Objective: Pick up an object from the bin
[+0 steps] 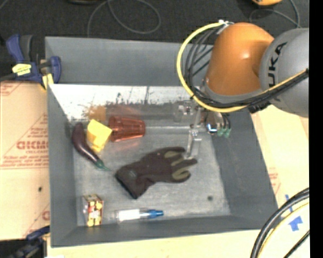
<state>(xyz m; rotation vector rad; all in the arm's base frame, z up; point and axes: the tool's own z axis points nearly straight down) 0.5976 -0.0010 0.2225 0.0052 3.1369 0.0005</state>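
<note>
Pick not yet made. The dark glove (151, 172) lies flat on the floor of the bin (64, 160), and nothing is lifted. The hand (192, 153) stands low at the glove's right end. Contact cannot be confirmed, nor whether the hand is open or closed, and nothing shows in its hold. Closing and lifting remain. Up and left of the glove lie a purple toy aubergine (83, 147), a yellow block (98, 134) and a red cup (126, 129). The orange wrist cover (239, 58) hides the hand's upper part.
</note>
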